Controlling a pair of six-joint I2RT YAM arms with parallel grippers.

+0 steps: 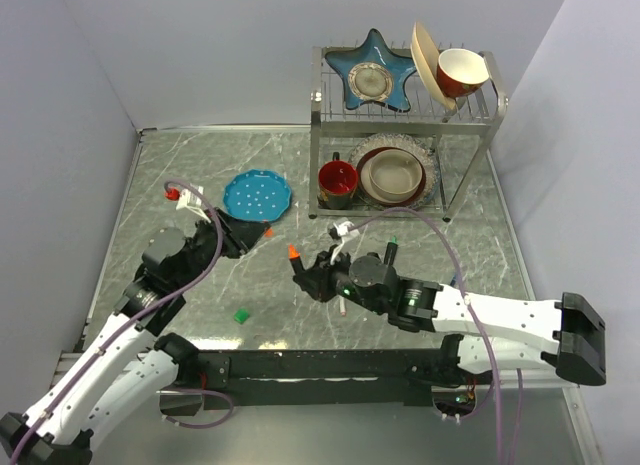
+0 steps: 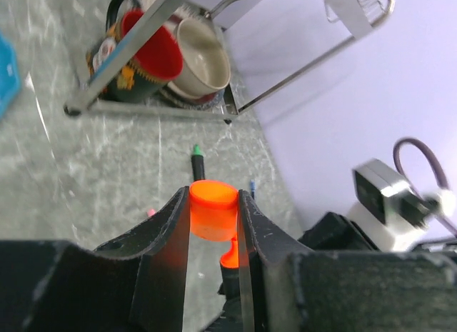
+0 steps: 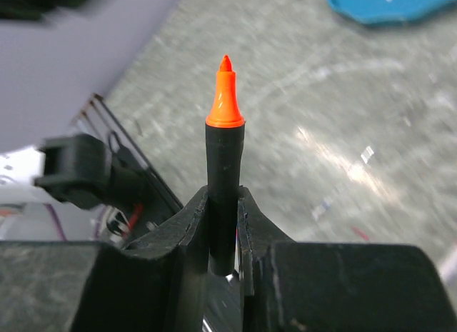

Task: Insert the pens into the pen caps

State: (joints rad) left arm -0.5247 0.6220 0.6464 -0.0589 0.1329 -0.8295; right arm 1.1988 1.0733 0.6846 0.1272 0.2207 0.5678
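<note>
My left gripper is shut on the orange cap, which sits squeezed between the fingertips in the left wrist view. My right gripper is shut on a stubby black marker with a bare orange tip that points toward the cap, a short gap away. The tip shows just under the cap in the left wrist view. A second black marker with a green tip lies behind the right arm. A green cap lies on the table at the front. A thin blue pen and a small pink cap lie on the table.
A blue plate lies behind the left gripper. A metal dish rack stands at the back right with a red mug, bowls and plates. Walls close the left, back and right sides.
</note>
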